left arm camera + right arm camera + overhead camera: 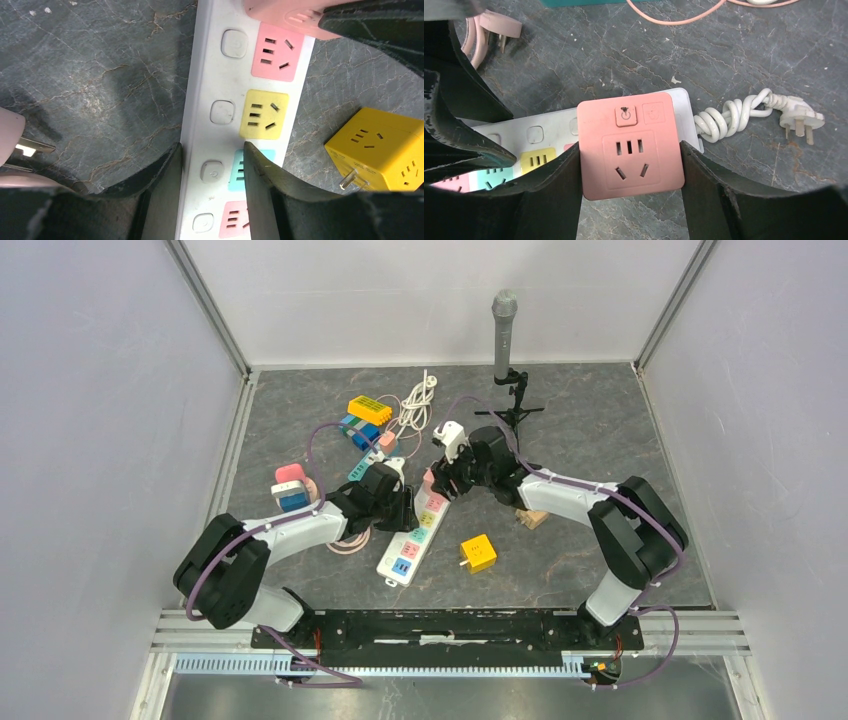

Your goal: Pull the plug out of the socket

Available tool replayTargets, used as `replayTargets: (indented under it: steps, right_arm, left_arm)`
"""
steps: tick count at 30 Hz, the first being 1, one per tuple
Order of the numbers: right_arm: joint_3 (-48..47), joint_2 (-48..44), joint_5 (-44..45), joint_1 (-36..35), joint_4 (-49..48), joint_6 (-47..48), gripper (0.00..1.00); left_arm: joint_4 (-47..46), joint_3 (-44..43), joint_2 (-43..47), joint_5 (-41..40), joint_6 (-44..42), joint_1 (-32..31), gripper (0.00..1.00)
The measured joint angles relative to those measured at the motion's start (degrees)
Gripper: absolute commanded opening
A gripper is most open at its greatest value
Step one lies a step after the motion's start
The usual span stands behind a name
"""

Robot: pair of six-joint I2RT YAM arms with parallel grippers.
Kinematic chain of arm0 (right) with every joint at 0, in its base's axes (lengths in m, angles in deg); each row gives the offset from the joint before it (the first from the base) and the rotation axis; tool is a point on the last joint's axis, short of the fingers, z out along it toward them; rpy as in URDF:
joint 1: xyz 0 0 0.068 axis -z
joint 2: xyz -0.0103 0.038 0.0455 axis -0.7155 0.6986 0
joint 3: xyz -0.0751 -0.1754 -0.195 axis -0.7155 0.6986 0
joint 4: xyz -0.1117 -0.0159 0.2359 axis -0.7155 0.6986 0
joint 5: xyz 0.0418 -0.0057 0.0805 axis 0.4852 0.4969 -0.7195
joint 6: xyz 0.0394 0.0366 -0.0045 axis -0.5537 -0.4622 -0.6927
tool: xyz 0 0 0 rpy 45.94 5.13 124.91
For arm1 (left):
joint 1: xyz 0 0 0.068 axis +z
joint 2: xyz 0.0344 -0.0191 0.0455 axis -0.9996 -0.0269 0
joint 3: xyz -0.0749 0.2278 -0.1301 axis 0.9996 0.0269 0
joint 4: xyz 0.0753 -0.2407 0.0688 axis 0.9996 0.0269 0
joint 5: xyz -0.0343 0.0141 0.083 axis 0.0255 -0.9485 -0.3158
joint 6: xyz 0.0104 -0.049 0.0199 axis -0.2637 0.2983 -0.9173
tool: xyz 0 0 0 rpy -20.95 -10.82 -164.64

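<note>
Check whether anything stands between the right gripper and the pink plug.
Nothing visible does: the right gripper has its fingers against both sides of the pink plug on the power strip.

Power symbol (624, 113) (dark) on pink plug (630, 165) button (627, 116)

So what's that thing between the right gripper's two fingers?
The pink plug block, sitting on the end of the white power strip. The right wrist view shows the right gripper clamping its sides.

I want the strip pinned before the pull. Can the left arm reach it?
Probably yes: the left gripper hangs over the white power strip by its teal socket, nothing between; the right gripper clasps the pink plug farther along.
</note>
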Motion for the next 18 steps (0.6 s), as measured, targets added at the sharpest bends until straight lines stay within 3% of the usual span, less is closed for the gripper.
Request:
replayTargets:
  steps: [7, 14, 18]
  right_arm:
    - [0.2, -0.92, 4.0, -2.16, 0.76, 2.82, 0.0]
    - [4.98, -1.38, -2.08, 1.81, -7.8, -4.04, 0.0]
    - [5.18, -1.38, -2.49, 1.77, -8.26, -3.43, 0.0]
  left_arm:
    - [-0.26, 0.31, 0.28, 0.28, -0.02, 0.0, 0.52]
    - [-1.4, 1.09, 0.61, 0.48, -0.02, 0.02, 0.51]
    - [-1.62, 1.25, 0.7, 0.76, -0.02, 0.02, 0.49]
